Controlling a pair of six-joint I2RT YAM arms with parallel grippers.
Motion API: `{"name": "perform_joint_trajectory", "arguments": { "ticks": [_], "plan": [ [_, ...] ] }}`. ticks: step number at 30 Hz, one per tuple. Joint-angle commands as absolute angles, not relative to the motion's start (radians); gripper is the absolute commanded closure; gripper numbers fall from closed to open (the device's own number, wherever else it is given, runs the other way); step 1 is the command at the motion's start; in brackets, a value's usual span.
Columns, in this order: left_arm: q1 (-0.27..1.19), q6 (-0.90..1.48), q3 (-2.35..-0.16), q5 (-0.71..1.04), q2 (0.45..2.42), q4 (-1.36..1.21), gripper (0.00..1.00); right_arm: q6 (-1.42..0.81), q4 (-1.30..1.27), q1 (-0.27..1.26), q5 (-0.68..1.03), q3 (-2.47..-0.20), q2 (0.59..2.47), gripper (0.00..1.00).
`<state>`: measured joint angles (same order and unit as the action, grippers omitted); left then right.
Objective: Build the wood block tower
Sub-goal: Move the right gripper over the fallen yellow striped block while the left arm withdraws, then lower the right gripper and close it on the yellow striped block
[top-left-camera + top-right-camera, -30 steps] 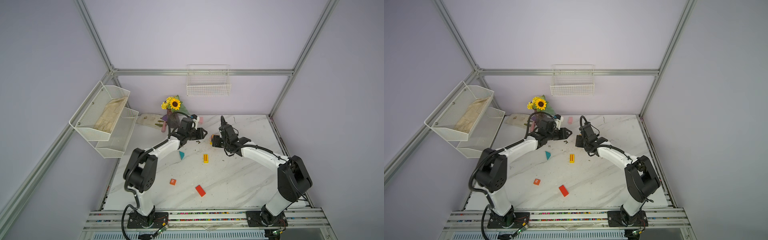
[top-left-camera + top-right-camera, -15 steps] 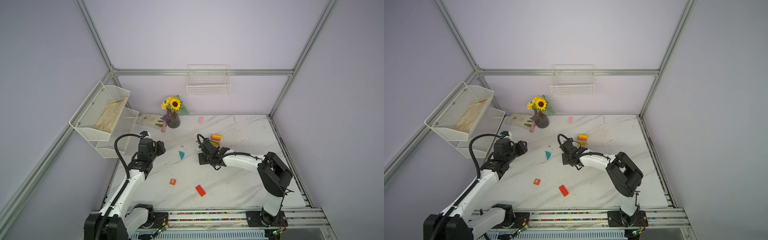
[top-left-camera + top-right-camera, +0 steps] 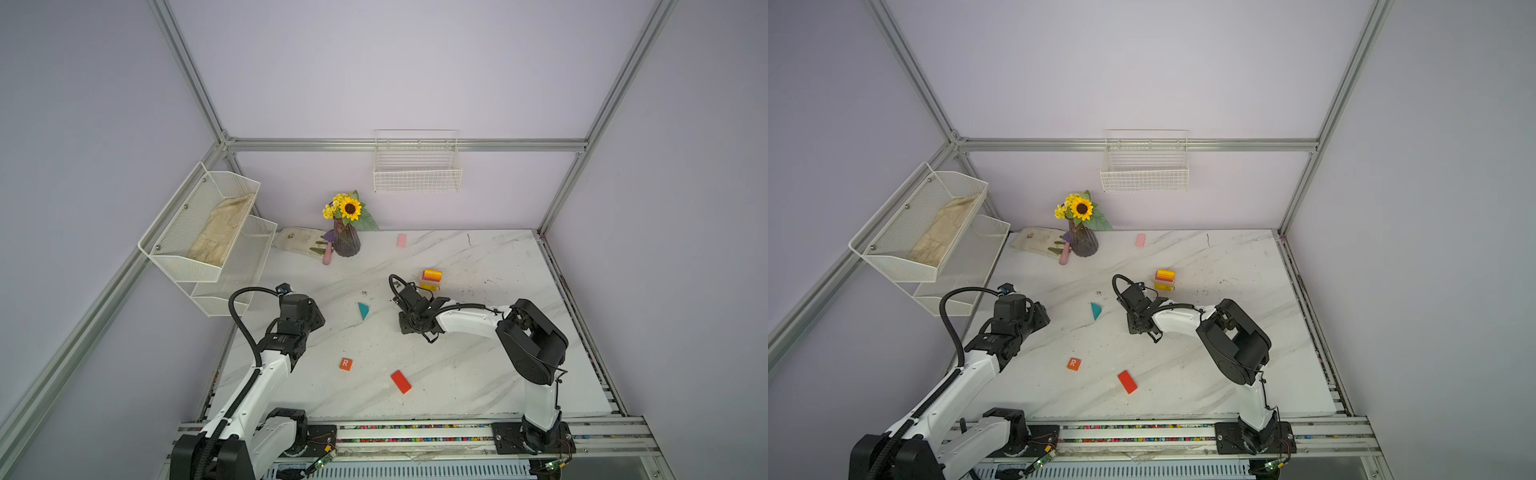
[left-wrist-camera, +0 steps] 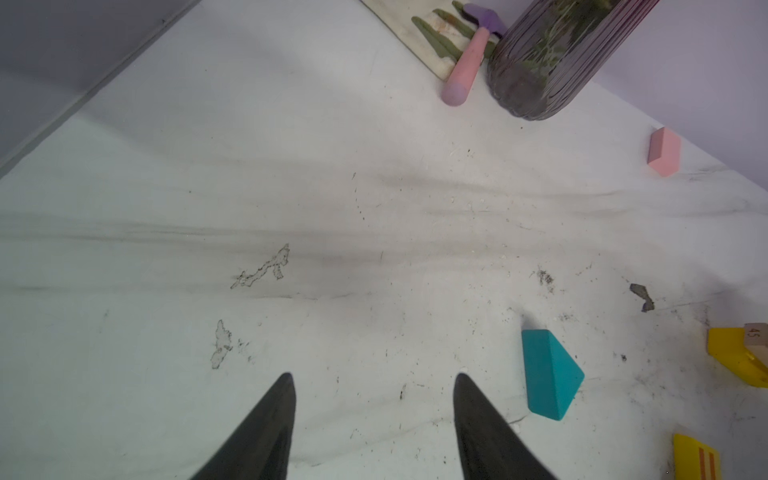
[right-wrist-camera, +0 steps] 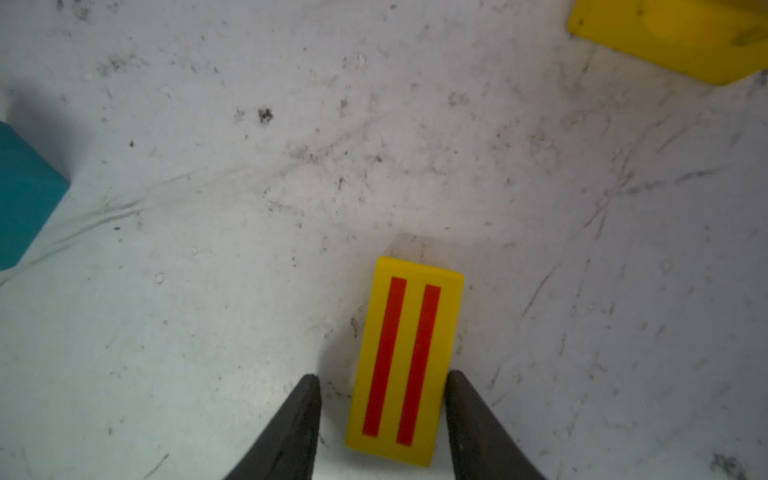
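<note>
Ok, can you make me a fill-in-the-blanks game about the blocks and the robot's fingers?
The orange cube shows the letter ___.
The fingers of the right gripper straddle a yellow slab with ___ red stripes.
The left gripper holds ___.
Missing words: R; two; nothing.
</note>
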<state>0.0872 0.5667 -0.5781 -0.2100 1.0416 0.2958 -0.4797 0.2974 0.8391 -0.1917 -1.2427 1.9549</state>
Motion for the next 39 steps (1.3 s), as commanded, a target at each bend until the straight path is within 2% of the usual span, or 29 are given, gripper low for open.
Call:
{"name": "perform_joint_trajectory", "arguments": {
  "ticks": [1, 5, 10, 11, 14, 16, 21, 27, 39],
  "plan": [
    [0.083, 0.549, -0.581, -0.174, 1.066, 0.255, 0.4, -0.472, 0.335, 0.83, -0.218, -1.27, 1.979, 0.56],
    [0.083, 0.551, -0.589, -0.167, 1.093, 0.255, 0.4, -0.418, 0.348, 0.83, -0.204, -1.282, 1.971, 0.69],
    [0.083, 0.546, -0.59, -0.165, 1.097, 0.246, 0.4, -0.36, 0.357, 0.831, -0.213, -1.259, 1.947, 0.71],
    [0.082, 0.546, -0.589, -0.164, 1.097, 0.245, 0.4, -0.369, 0.362, 0.831, -0.219, -1.253, 1.947, 0.68],
    [0.083, 0.545, -0.589, -0.155, 1.097, 0.244, 0.4, -0.395, 0.382, 0.83, -0.26, -1.232, 1.942, 0.47],
    [0.083, 0.543, -0.588, -0.153, 1.095, 0.242, 0.4, -0.406, 0.381, 0.83, -0.272, -1.208, 1.93, 0.41],
    [0.083, 0.546, -0.584, -0.17, 1.094, 0.244, 0.39, -0.431, 0.37, 0.822, -0.314, -1.153, 1.892, 0.37],
    [0.083, 0.541, -0.586, -0.149, 1.108, 0.236, 0.4, -0.465, 0.376, 0.777, -0.308, -1.155, 1.903, 0.39],
    [0.083, 0.538, -0.581, -0.139, 1.103, 0.227, 0.39, -0.495, 0.387, 0.717, -0.279, -1.175, 1.906, 0.37]
  ]
}}
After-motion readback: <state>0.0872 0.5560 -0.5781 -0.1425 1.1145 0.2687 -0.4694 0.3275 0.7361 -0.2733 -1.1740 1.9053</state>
